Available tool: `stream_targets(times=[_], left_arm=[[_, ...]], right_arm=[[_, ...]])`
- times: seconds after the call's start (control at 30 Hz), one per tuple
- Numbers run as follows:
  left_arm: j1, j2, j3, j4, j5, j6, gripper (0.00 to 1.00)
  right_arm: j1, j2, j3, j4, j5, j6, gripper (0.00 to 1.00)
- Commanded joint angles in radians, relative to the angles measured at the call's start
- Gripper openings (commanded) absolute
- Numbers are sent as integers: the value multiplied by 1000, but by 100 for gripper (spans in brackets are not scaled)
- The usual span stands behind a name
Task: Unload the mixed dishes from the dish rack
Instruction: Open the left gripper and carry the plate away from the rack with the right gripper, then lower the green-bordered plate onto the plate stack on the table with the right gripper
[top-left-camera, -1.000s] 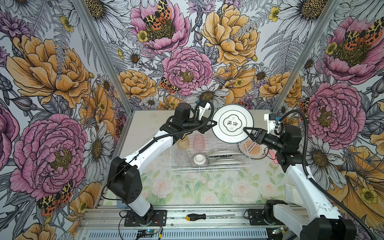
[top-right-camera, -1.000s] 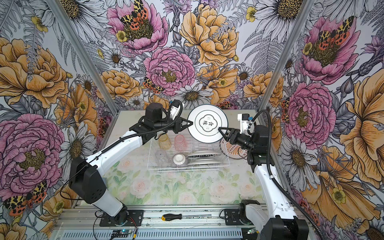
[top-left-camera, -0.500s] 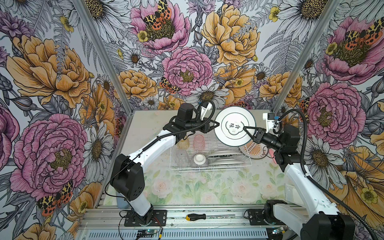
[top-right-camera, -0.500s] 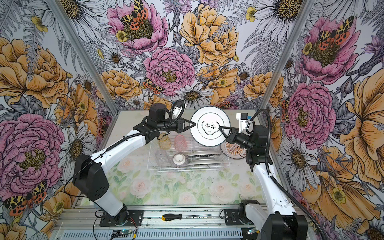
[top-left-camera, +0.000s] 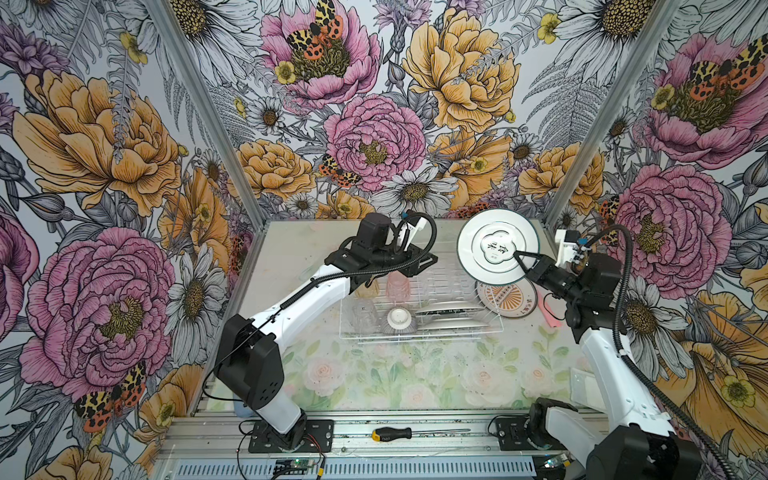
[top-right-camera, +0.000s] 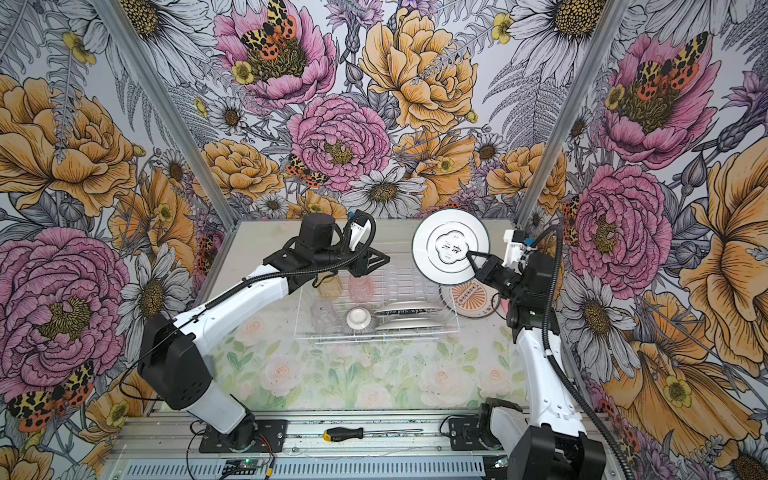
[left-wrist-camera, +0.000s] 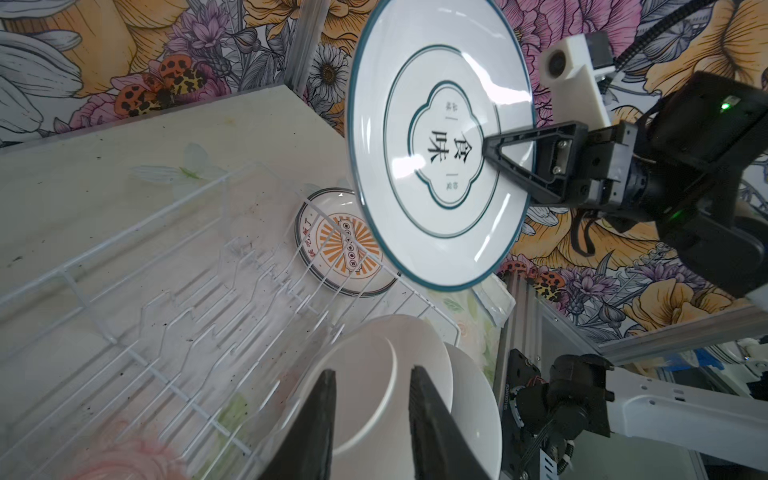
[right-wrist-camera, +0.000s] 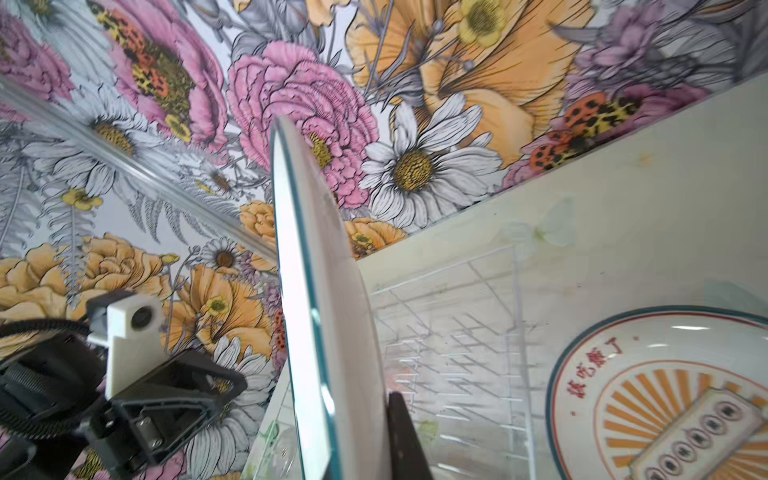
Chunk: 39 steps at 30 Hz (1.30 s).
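Note:
A white plate with a teal rim hangs upright in the air over the back right of the dish rack. My right gripper is shut on its right edge; in the right wrist view one black finger presses the plate's back. My left gripper stands open and empty a little to the plate's left, above the rack's back. In the rack are an amber tumbler, a pink tumbler, a clear tumbler, an upturned ribbed bowl and two slotted plates.
A plate with an orange sunburst centre lies flat on the table just right of the rack. A pink strip lies further right. A screwdriver rests on the front rail. The rack's back rows hold nothing.
My right gripper shut on the teal-rimmed plate's edge. My left gripper then opened, let the plate go and sank a little. The plate shifted right.

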Motion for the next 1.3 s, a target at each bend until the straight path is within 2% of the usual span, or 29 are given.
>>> stream_targets(times=[0.0,0.13,0.3,0.4,0.83,1.27], left_arm=[[25,-94,-48,-72,-134,63,33],[50,-174,-108,-119,-236,92,34],[98,-213,-153,-137,-242,92,35],[104,-213,-157,-136,-243,91,35],[72,-146,-124,-119,-234,86,34],[35,-92,-89,-119,-239,94,35]], right_arm=[[-86,-50,21,7,58,24,0],[-181,-66,5,-93,141,-37,0],[-223,-39,-30,-190,254,-126,0],[-228,4,-64,-193,273,-145,0],[-228,143,-104,-186,219,-186,0],[-211,231,-140,-106,164,-164,0]])
